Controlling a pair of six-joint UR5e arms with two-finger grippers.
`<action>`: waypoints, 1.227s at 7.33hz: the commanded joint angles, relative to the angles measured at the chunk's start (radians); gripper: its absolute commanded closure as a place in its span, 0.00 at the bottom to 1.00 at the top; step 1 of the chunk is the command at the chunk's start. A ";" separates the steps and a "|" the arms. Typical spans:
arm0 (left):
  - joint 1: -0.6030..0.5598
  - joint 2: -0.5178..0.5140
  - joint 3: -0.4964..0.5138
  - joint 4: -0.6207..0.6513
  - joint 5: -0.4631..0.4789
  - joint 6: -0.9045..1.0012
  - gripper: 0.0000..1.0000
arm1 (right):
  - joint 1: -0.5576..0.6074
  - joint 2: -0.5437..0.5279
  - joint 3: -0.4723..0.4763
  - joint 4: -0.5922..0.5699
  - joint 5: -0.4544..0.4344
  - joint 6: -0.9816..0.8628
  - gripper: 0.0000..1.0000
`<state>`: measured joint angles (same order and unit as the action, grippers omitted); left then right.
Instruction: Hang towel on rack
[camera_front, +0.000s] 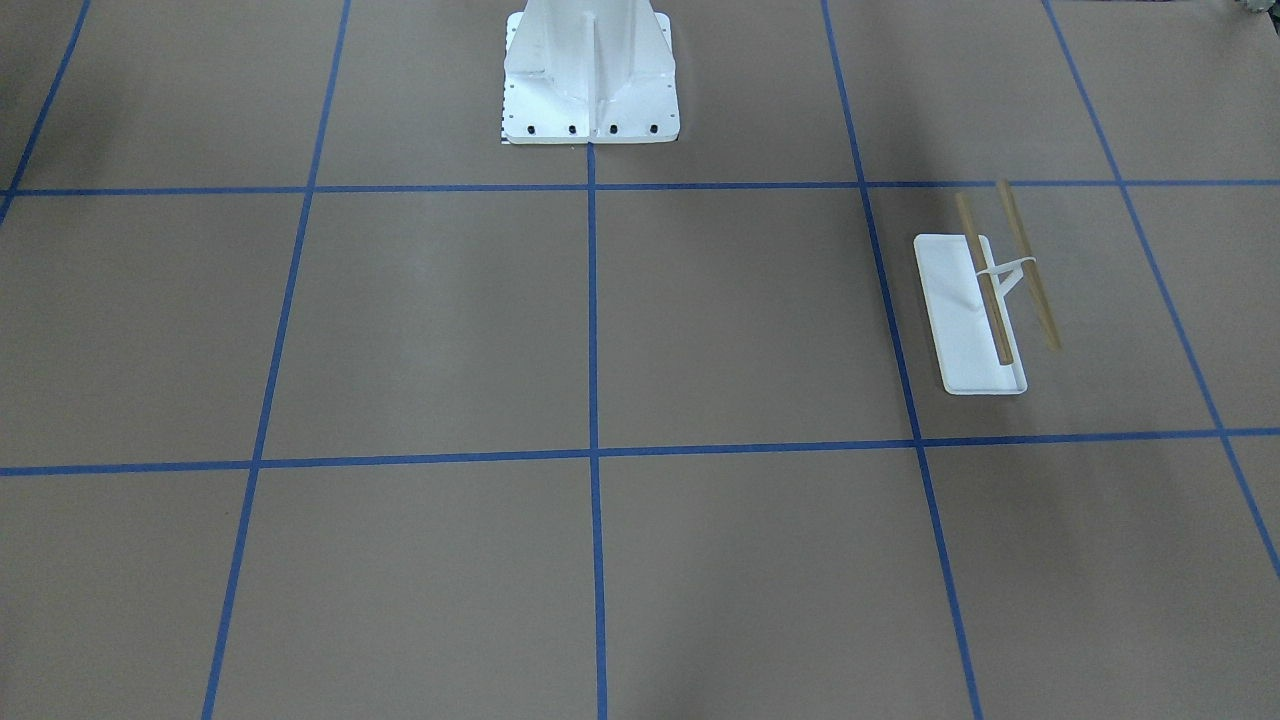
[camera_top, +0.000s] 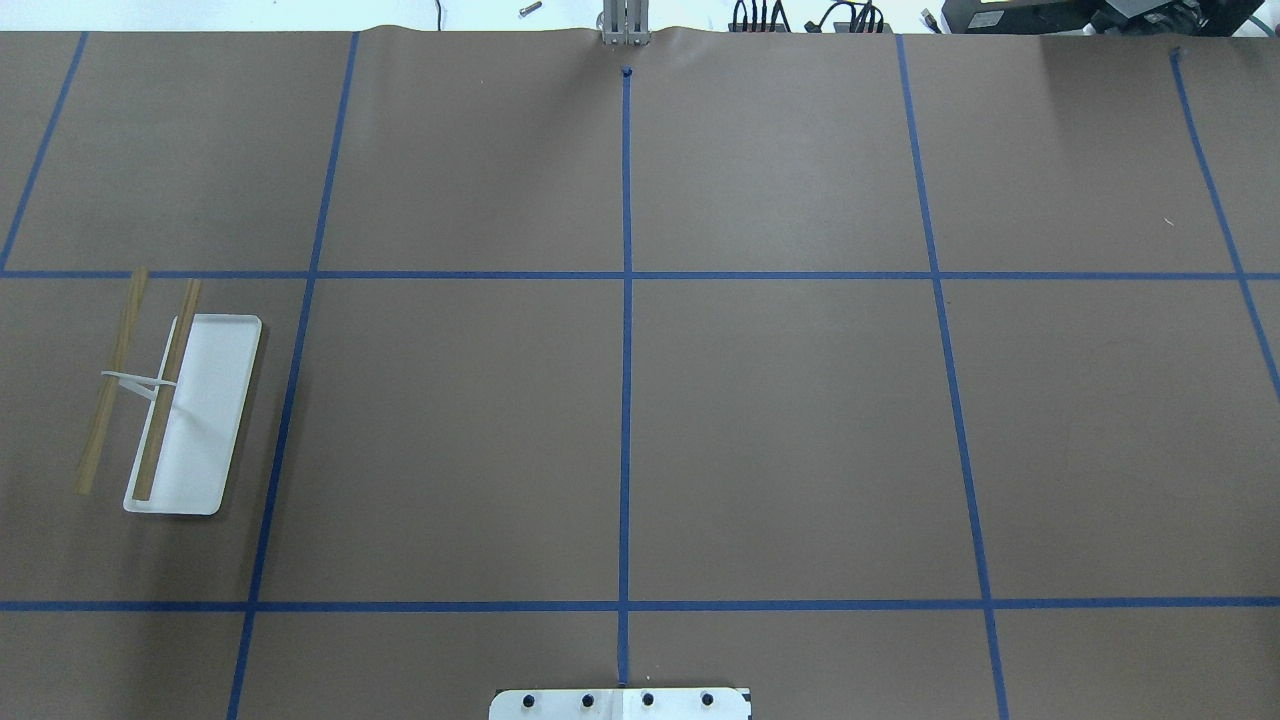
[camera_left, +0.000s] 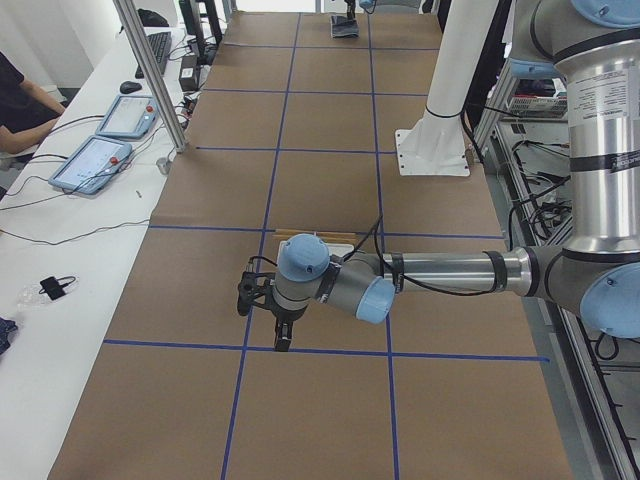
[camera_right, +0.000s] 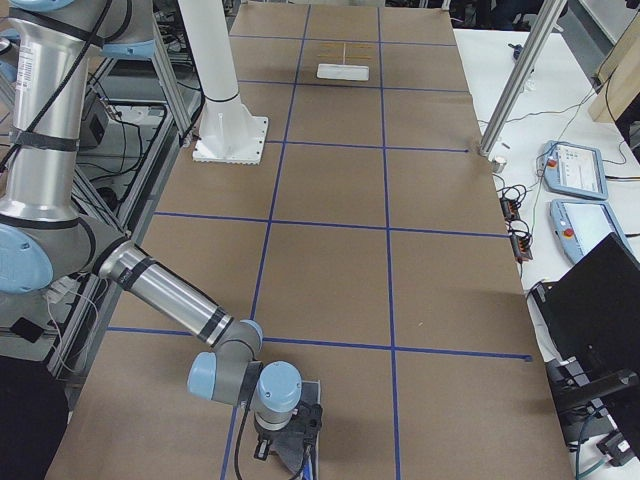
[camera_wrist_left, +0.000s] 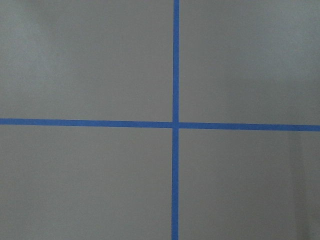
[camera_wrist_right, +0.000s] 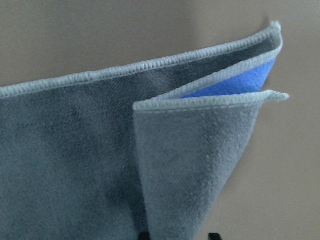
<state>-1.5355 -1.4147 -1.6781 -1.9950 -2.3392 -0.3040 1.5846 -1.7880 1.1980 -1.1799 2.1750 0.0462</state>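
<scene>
The towel (camera_wrist_right: 100, 160) fills the right wrist view, dark grey with a light stitched edge, one corner folded over and a strip of bright blue showing. My right gripper (camera_right: 285, 450) hangs low over the table's right end, closing on the towel (camera_right: 306, 440). The rack (camera_top: 190, 420) stands far off on the table's left side, white base, two tan rods; it also shows in the front view (camera_front: 985, 300). My left gripper (camera_left: 265, 320) points down in front of the rack (camera_left: 310, 237). I cannot tell whether it is open or shut.
The white robot pedestal (camera_front: 590, 70) is bolted at the table's near middle edge (camera_top: 620, 703). Blue tape lines (camera_wrist_left: 175, 125) cross the brown table cover. Control pendants (camera_left: 100, 150) and cables lie on the operators' side table, beside a metal post (camera_right: 520, 75).
</scene>
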 joint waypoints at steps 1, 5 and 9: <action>0.000 -0.001 -0.003 -0.001 0.000 0.000 0.02 | 0.000 0.006 0.026 0.009 0.008 -0.006 1.00; 0.000 -0.003 -0.006 0.001 0.001 -0.001 0.02 | 0.002 0.068 0.151 -0.003 0.025 -0.016 1.00; 0.018 -0.081 0.001 0.013 0.000 0.006 0.02 | -0.060 0.215 0.500 -0.327 0.089 -0.017 1.00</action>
<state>-1.5297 -1.4749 -1.6791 -1.9838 -2.3375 -0.2991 1.5512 -1.6471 1.6093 -1.3947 2.2590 0.0293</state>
